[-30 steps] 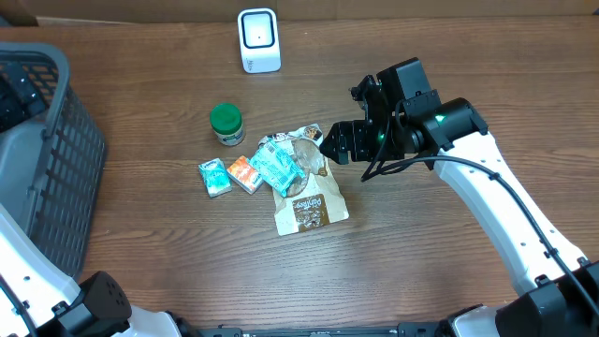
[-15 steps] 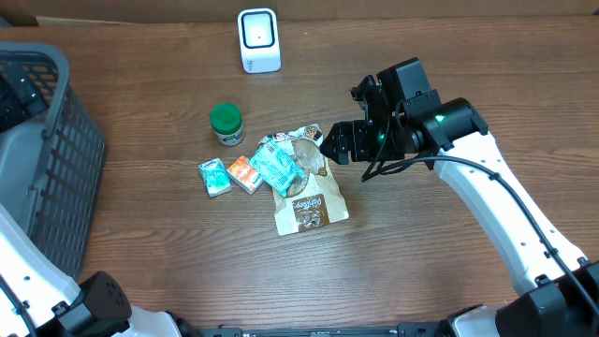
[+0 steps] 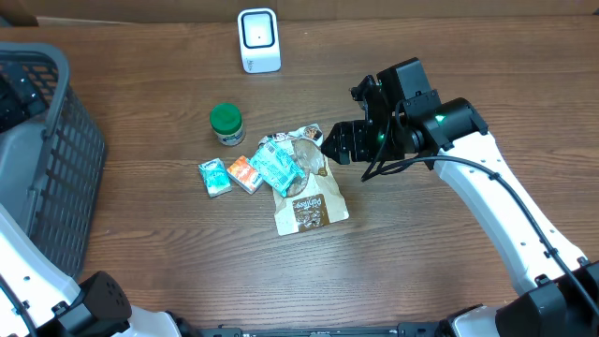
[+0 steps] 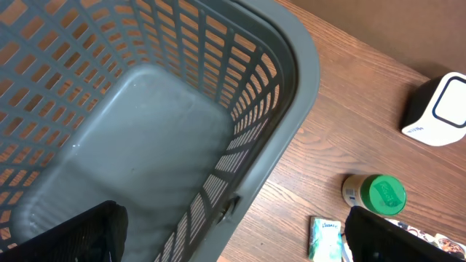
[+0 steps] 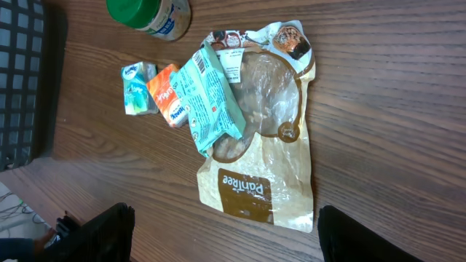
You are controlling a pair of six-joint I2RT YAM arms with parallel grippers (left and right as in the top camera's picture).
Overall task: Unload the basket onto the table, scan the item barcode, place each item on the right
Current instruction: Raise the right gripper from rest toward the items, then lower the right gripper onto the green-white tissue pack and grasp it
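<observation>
A pile of items lies mid-table: a brown-and-clear bread bag, a teal snack bag lying across it, an orange packet, a small teal packet and a green-lidded jar. The white barcode scanner stands at the back. My right gripper hovers open over the right end of the bread bag, holding nothing. My left gripper hangs open and empty over the basket's rim.
A grey slatted basket fills the left edge of the table, and its inside shows nothing in it. Bare wood surrounds the pile, in front and to the right. The jar and small teal packet lie just right of the basket.
</observation>
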